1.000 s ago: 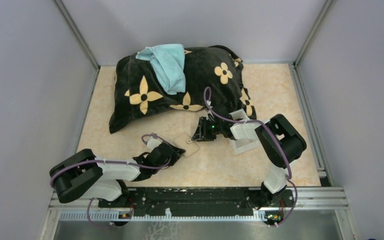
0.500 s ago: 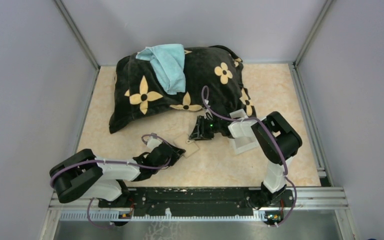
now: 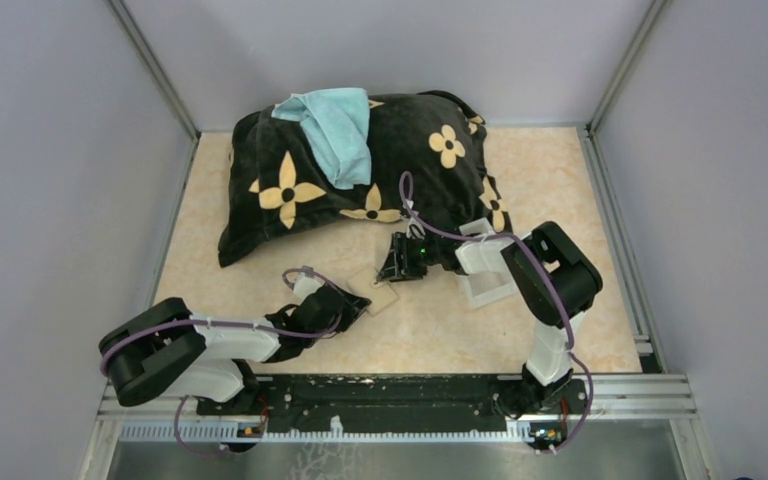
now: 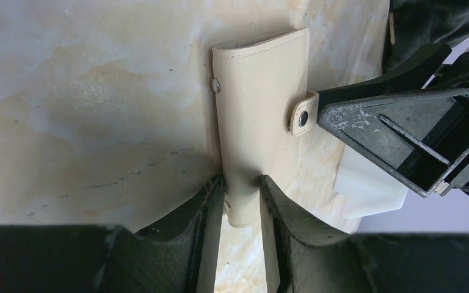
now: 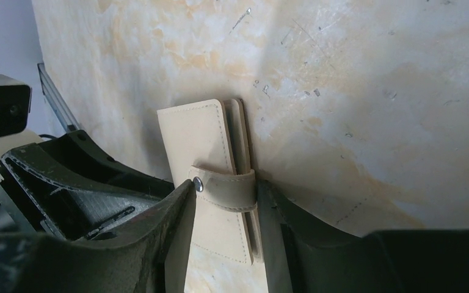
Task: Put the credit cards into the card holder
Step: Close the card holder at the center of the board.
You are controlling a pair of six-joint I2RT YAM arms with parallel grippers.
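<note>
The card holder (image 3: 381,290) is near the middle of the table (image 3: 210,250), a bit closer to the near edge. It is folded shut, and its little tab (image 5: 226,190) goes around one side. The tab is snapped.

The left gripper (image 3: 352,303) has its fingers close together and pinches one end of the card holder. The right gripper (image 3: 398,268) comes from the other side. Its fingers are also close together, one on each side of the card holder, right at the tab.

I cannot see any credit cards in these pictures. A white tray (image 3: 490,288) sits under the right arm, toward the right edge, and what is in it is hidden.

So I think the job has only just begun. The card holder must be opened first. Then the cards must be picked up and pushed into the slots.

A black pillow (image 3: 400,150) with yellow flowers lies along the far edge, with a blue cloth (image 3: 335,130) on top.
</note>
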